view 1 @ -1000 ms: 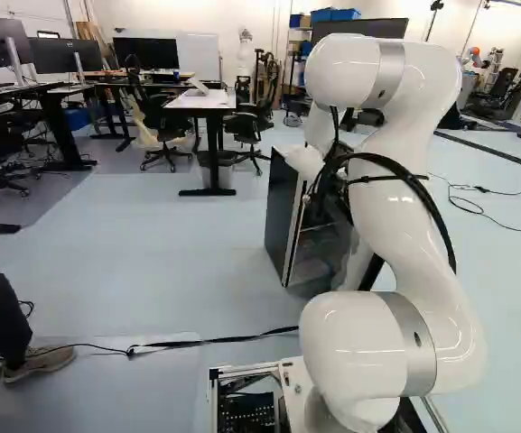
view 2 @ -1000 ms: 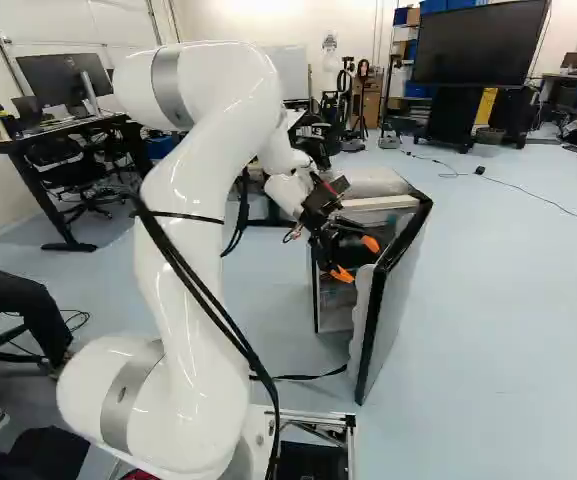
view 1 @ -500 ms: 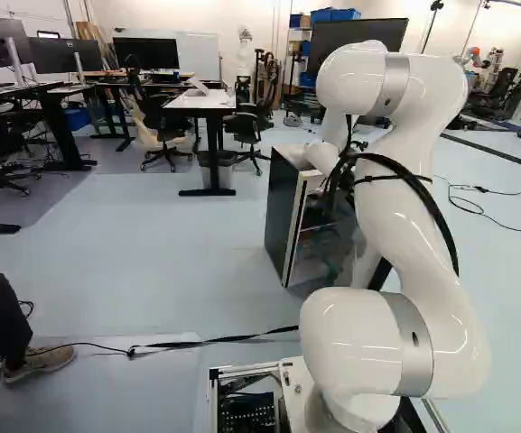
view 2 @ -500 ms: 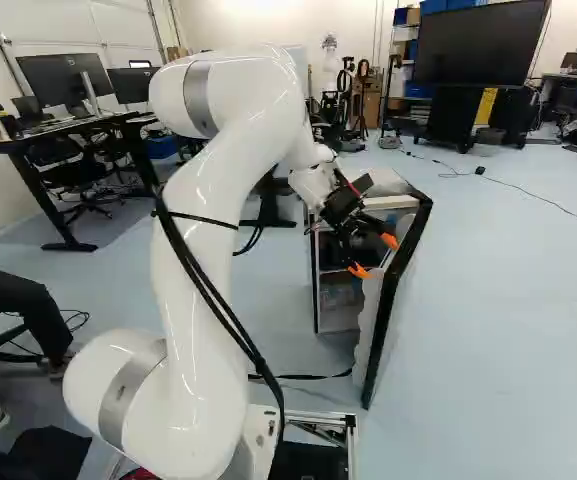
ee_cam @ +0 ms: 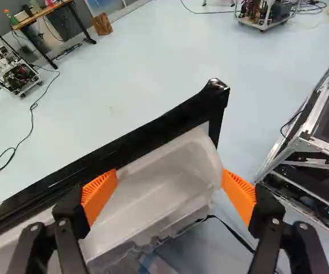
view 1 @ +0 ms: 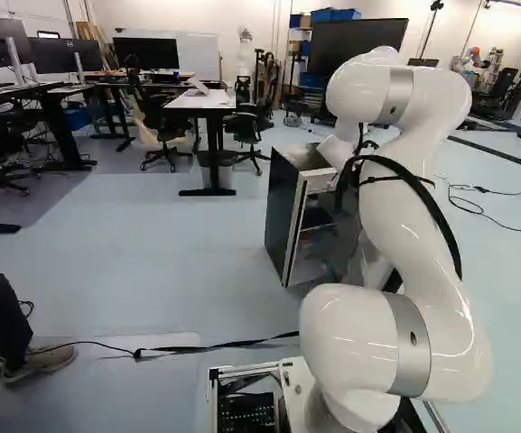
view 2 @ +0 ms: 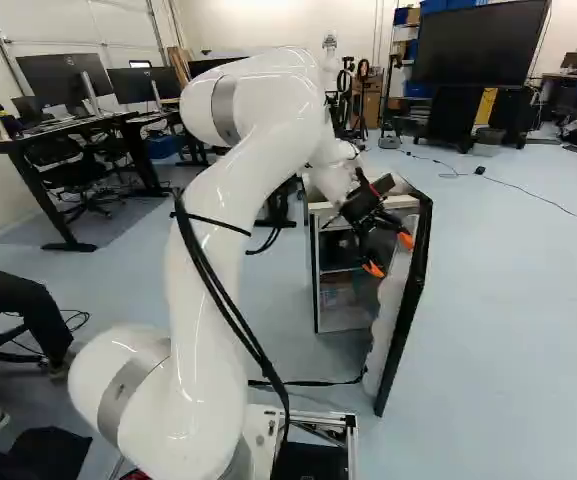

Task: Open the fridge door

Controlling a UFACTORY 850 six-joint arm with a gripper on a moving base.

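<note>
In the right base view the gripper (view 2: 389,255) is at the inner side of the fridge door (view 2: 408,300), which stands swung out from the fridge (view 2: 346,318). Shelves show inside the cabinet. In the wrist view the gripper (ee_cam: 169,191) has its orange-padded fingers wide apart, with the door's white inner liner (ee_cam: 170,177) beyond and between them. One finger is near the liner's rounded end; whether it touches cannot be told. The door's black edge (ee_cam: 124,142) runs slantwise ahead of the fingers. The fridge's dark side (view 1: 283,216) shows in the left base view, where the arm hides the gripper.
A black cable (view 1: 215,345) crosses the floor ahead of the base. A person's leg and shoe (view 1: 39,359) are at the left of the left base view. Desks (view 1: 208,101) and chairs stand farther back. Another robot (ee_cam: 17,74) shows in the wrist view.
The door has swung farther out, toward the right of the right base view. The gripper has moved the same way along its inner side, and the arm has shifted right. The base has stayed put.
</note>
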